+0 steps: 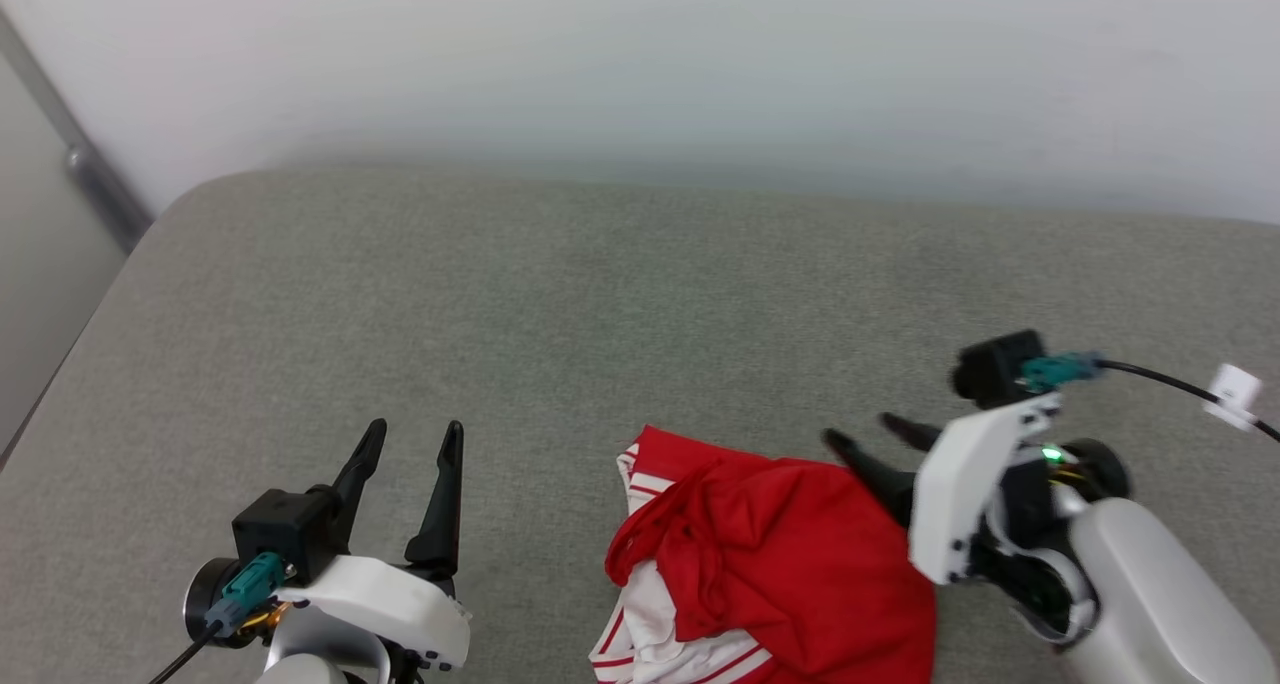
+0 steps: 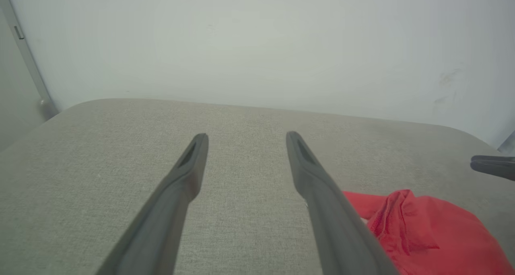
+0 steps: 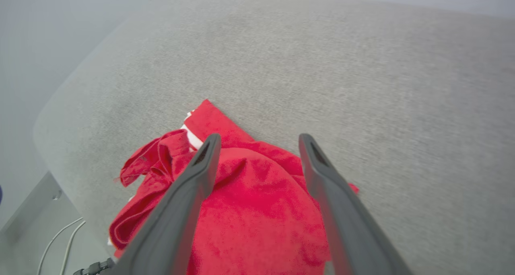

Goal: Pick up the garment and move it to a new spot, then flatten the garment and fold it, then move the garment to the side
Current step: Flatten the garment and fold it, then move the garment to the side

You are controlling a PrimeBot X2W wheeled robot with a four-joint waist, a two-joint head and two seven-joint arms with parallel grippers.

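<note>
Room, left margin: grey metal post [image 1: 92, 179] slanting up against the pale wall [image 1: 640, 54], close to the far left corner of the surface. The wall is plain and off-white, with faint scuffs visible in the left wrist view.

Surface [image 1: 600, 304]: grey woven fabric top with rounded corners. Its far edge meets the wall.

Left gripper [image 1: 416, 429] [image 2: 246, 136]: at the lower left of the head view. The two dark fingers are spread apart with nothing between them and point toward the wall over the grey fabric. It is well apart from the garment.

Garment [image 1: 790, 554] [image 2: 426, 226] [image 3: 257, 202]: red shirt lying in a crumpled heap on the near part of the surface, right of centre in the head view. Red cloth is uppermost, with white panels striped in red showing along its left and near edges. The bottom of the head view cuts off its near end.

Right gripper [image 1: 858, 427] [image 3: 260, 138]: at the heap's far right edge, fingers wide apart and nothing clasped. In the right wrist view both fingers lie over the red cloth; whether they touch it cannot be told.

Right margin: black cable [image 1: 1150, 376] leading off the wrist camera, carrying a small white tag [image 1: 1235, 394].

Floor [image 3: 28, 222]: grey, seen below the surface's edge in the right wrist view, with pale cords [image 3: 60, 243] trailing across it.
</note>
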